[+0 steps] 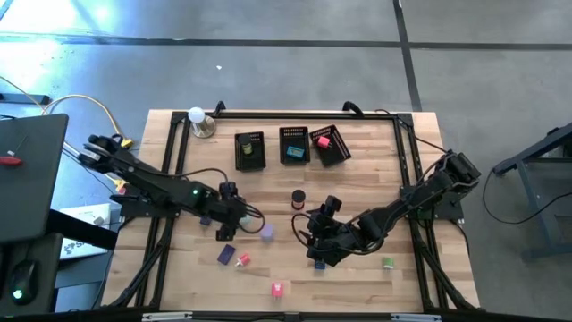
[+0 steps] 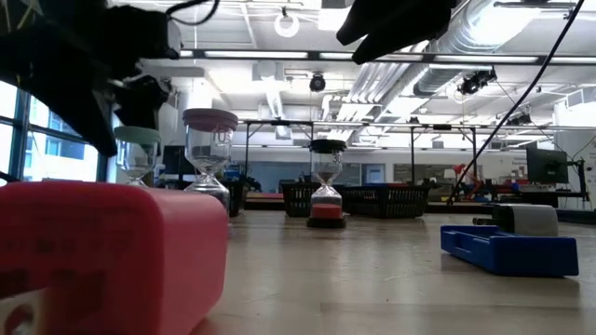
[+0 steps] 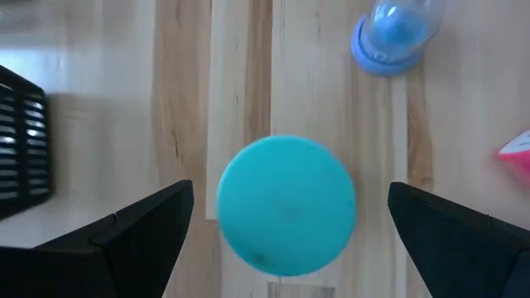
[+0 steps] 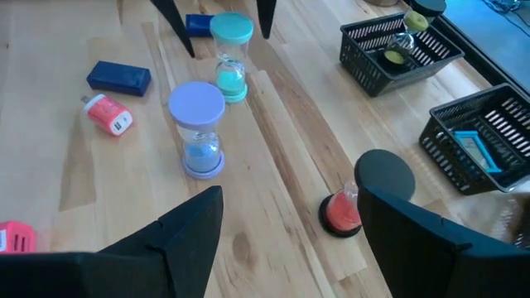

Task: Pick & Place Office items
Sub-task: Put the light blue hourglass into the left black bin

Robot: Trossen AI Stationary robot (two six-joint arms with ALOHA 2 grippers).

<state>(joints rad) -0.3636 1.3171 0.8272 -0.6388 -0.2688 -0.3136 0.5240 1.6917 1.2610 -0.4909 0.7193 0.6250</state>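
Teal hourglass (image 3: 286, 205) stands upright, long axis vertical, between open left fingers (image 3: 124, 240).

a teal-capped hourglass (image 4: 229, 56) stands upright beside a purple-capped hourglass with blue sand (image 4: 199, 128); a black-capped hourglass with red sand (image 4: 364, 194) stands apart. a dark blue block (image 4: 119, 78) and a red-pink block (image 4: 108, 114) lie flat nearby; a green block (image 1: 388, 263) sits farther off.

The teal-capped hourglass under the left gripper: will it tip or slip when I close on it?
The teal-capped hourglass stands tall on a narrow round base, so a sideways nudge would probably topple it. Its clear middle looks smooth and likely fragile; the wider cap seems the safer hold. The left gripper is open, straddling it.
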